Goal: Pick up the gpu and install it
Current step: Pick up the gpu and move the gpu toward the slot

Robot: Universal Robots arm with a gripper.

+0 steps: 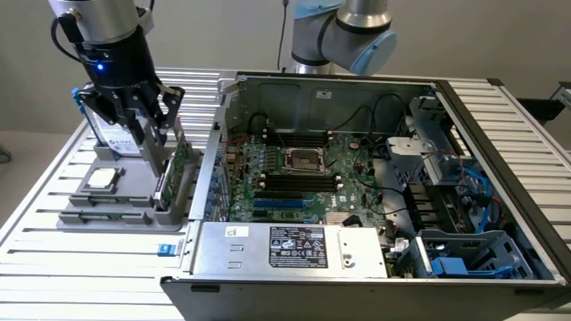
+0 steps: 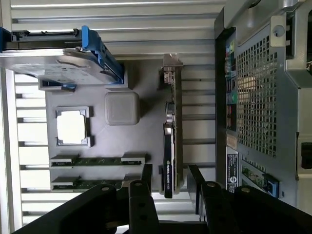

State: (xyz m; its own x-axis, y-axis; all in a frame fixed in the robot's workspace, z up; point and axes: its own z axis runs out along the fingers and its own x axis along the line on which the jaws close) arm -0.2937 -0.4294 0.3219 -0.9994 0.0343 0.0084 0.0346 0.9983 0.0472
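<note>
At the grey plastic holder tray's (image 1: pixel 107 219) edge nearest the open computer case (image 1: pixel 321 100), the black claw (image 2: pixel 171 171) hangs released astride the upright thin green-and-black gpu card (image 2: pixel 170 131), so the pick-up is in hand and, I'd say, closing calls for squared pads.

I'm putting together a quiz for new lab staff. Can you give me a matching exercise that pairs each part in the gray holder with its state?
Parts:
1. gpu
2. hard drive
3. processor chip

States:
A. lying flat in a square recess
B. standing on edge between the fingers of the open hand
C. fitted in a blue-handled frame

Pairs: 1-B, 2-C, 3-A
</note>
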